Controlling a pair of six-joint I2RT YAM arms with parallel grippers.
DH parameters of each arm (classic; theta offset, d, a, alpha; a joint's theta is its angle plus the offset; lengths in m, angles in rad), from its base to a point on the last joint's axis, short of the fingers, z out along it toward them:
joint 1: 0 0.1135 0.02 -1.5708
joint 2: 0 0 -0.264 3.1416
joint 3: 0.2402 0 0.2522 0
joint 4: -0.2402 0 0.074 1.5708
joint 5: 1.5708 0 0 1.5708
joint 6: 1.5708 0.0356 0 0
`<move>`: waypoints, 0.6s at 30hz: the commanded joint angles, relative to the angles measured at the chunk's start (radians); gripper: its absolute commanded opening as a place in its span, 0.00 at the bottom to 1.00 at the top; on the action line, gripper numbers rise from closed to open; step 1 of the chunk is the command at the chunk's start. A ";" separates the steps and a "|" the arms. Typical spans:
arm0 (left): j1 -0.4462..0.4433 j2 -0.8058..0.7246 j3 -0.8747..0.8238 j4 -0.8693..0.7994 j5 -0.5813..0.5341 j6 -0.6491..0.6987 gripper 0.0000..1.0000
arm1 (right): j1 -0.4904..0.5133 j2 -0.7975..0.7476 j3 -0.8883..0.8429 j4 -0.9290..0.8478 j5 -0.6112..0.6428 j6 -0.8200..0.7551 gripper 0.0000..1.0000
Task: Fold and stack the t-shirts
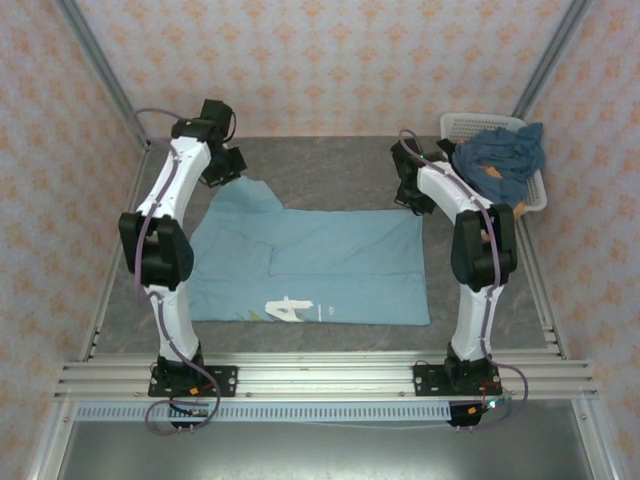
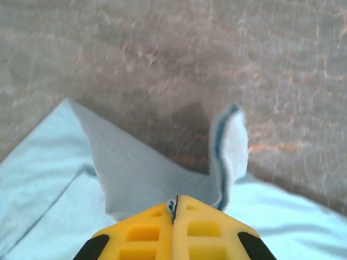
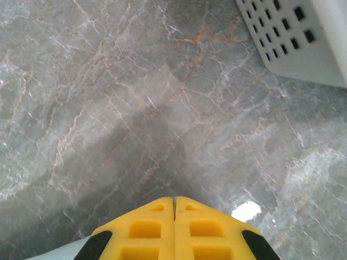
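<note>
Pale peach wallpaper [image 1: 330, 60] with a repeating orange floral motif covered the 3 walls around the work area. 2 slanted aluminium posts [image 1: 100, 70] ran up the far corners. The table [image 1: 330, 175] had a grey marble-look top crossed by thin white and rust-coloured veins. Along its near edge lay a band of ribbed aluminium rails [image 1: 320, 375], then a white slotted strip [image 1: 330, 411], then a plain grey metal sheet [image 1: 320, 450]. Light was soft and even; in the right wrist view 1 small bright glare spot [image 3: 246, 210] sat on the glossy tabletop.
</note>
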 commanded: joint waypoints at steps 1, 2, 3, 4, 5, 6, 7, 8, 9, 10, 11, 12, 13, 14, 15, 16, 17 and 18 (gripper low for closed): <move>0.014 -0.115 -0.132 -0.023 -0.001 0.016 0.00 | -0.005 -0.084 -0.085 -0.018 -0.007 -0.002 0.02; 0.017 -0.152 -0.172 -0.023 -0.009 0.014 0.00 | -0.005 -0.103 -0.109 -0.017 -0.006 0.004 0.02; 0.019 -0.194 -0.217 -0.022 -0.021 0.011 0.00 | -0.005 -0.124 -0.136 -0.014 -0.006 0.007 0.02; 0.021 -0.238 -0.260 -0.022 -0.037 0.007 0.00 | -0.004 -0.146 -0.166 -0.008 -0.006 0.010 0.02; 0.023 -0.275 -0.293 -0.024 -0.053 0.004 0.00 | -0.003 -0.165 -0.190 -0.002 -0.006 0.012 0.02; 0.024 -0.317 -0.334 -0.023 -0.068 -0.003 0.00 | -0.001 -0.184 -0.218 0.005 -0.004 0.013 0.03; 0.027 -0.357 -0.370 -0.024 -0.084 -0.010 0.00 | -0.001 -0.200 -0.244 0.013 -0.004 0.014 0.03; 0.027 -0.391 -0.399 -0.027 -0.098 -0.016 0.00 | 0.001 -0.212 -0.261 0.017 -0.005 0.013 0.03; 0.027 -0.429 -0.430 -0.029 -0.112 -0.022 0.00 | 0.003 -0.223 -0.281 0.022 -0.005 0.012 0.03; 0.027 -0.464 -0.462 -0.032 -0.121 -0.029 0.00 | 0.005 -0.233 -0.297 0.024 -0.003 0.012 0.03; 0.028 -0.495 -0.492 -0.034 -0.124 -0.033 0.00 | 0.009 -0.240 -0.309 0.026 -0.001 0.011 0.03; 0.028 -0.527 -0.524 -0.040 -0.132 -0.032 0.00 | 0.012 -0.248 -0.323 0.026 0.001 0.010 0.03; 0.027 -0.557 -0.559 -0.043 -0.140 -0.060 0.00 | 0.017 -0.255 -0.335 0.027 0.005 0.011 0.03; 0.028 -0.585 -0.589 -0.044 -0.150 -0.070 0.00 | 0.021 -0.263 -0.345 0.027 0.012 0.012 0.03; 0.027 -0.615 -0.623 -0.041 -0.158 -0.079 0.00 | 0.025 -0.270 -0.356 0.028 0.016 0.012 0.03; 0.027 -0.644 -0.657 -0.037 -0.161 -0.089 0.00 | 0.030 -0.278 -0.369 0.030 0.021 0.013 0.04; 0.027 -0.670 -0.680 -0.038 -0.164 -0.099 0.00 | 0.034 -0.284 -0.377 0.029 0.027 0.014 0.04; 0.027 -0.692 -0.706 -0.038 -0.163 -0.112 0.00 | 0.040 -0.290 -0.387 0.028 0.032 0.014 0.04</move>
